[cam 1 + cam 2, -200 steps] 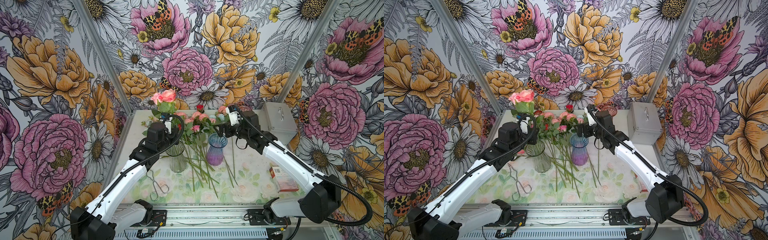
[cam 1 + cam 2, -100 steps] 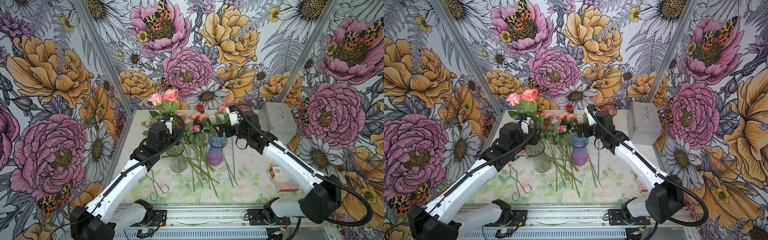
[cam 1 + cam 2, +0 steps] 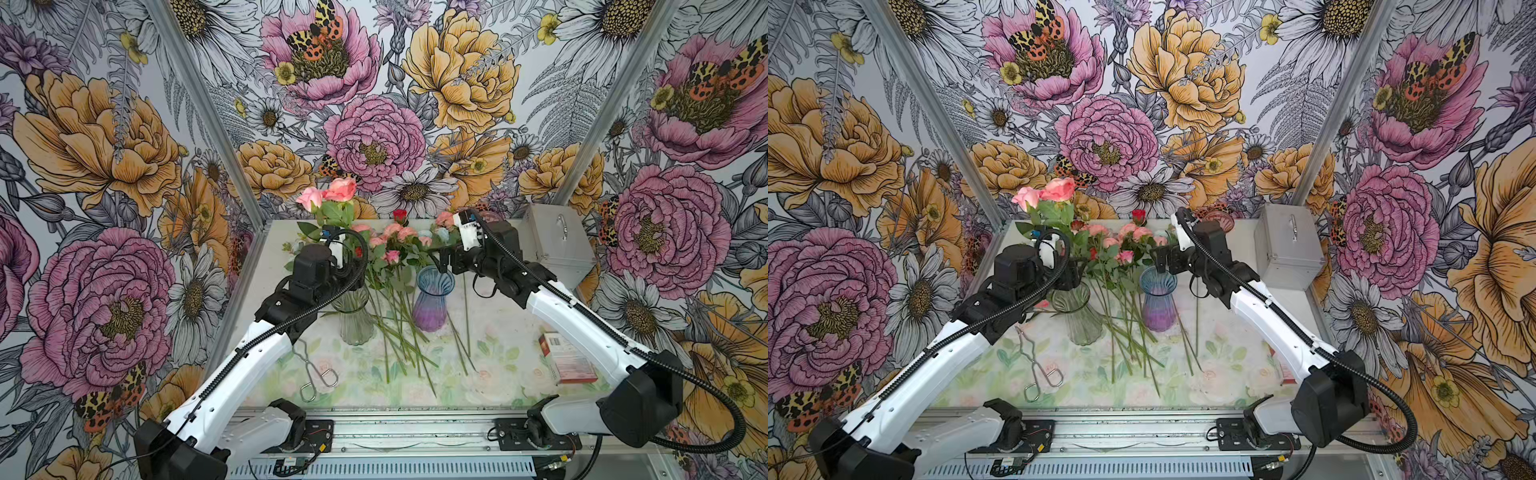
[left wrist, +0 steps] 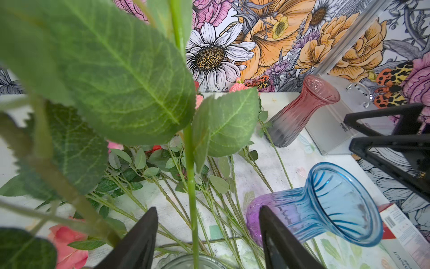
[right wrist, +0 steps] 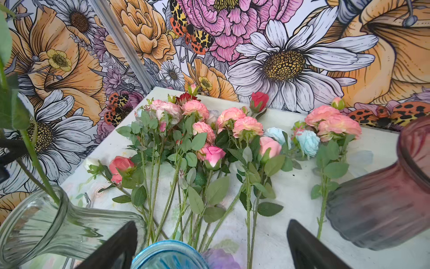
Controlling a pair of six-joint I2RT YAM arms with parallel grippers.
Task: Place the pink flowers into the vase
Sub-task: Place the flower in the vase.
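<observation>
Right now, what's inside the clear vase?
Pink roses stand in the clear vase; one stem passes through the open left hand. The arm covers its mouth in both top views; stem ends unseen.

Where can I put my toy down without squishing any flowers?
Bare table lies along the near edge, between the silver metal tongs and the red-and-white cardboard box, just past the stem ends. The middle and back are crowded: pink flowers with stems between the clear glass vase and the blue-purple glass vase.
</observation>
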